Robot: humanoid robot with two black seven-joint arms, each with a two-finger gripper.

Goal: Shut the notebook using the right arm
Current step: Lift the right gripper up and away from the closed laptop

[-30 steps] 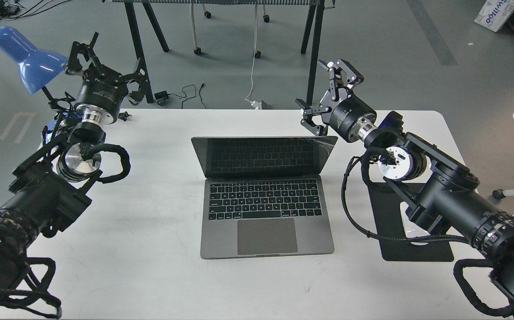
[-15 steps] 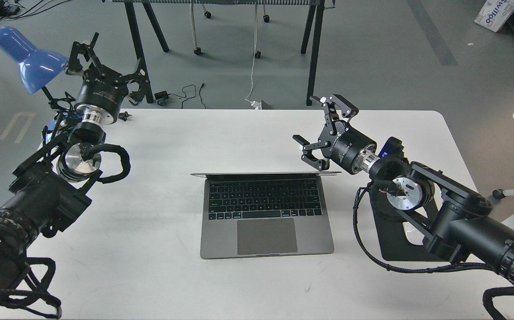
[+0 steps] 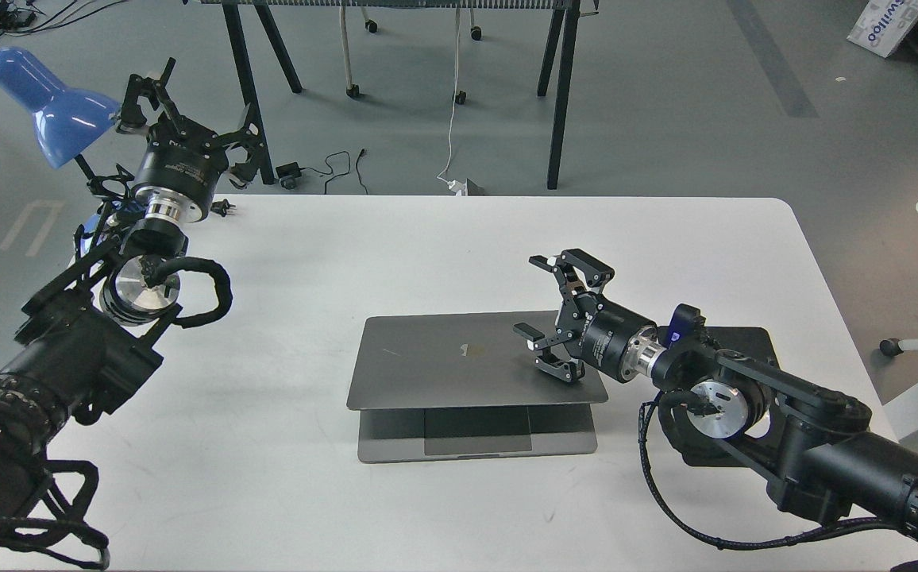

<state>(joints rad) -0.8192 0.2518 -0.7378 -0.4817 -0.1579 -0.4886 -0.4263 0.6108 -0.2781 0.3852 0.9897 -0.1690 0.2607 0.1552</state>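
Observation:
The space-grey notebook (image 3: pixel 459 361) lies in the middle of the white table (image 3: pixel 395 246). Its lid is partly closed, still tilted up, with the pale logo on top; a strip of trackpad and palm rest still shows below the lid's front edge. My right gripper (image 3: pixel 558 318) is open, its lower fingers resting on the lid's right part, with nothing held. The right arm (image 3: pixel 745 397), with a small blue part near the wrist, comes in from the lower right. My left gripper (image 3: pixel 189 119) is open and empty, raised at the table's far left corner.
A blue desk lamp (image 3: pixel 50 103) stands at the far left by my left gripper. A black mouse pad (image 3: pixel 753 338) lies under my right arm. Black trestle legs (image 3: pixel 558 95) and cables stand on the floor beyond the table's far edge.
My right gripper has moved down and towards me, pushing the lid from open, through edge-on, to partly closed, slanting over the keyboard. My left arm has not moved.

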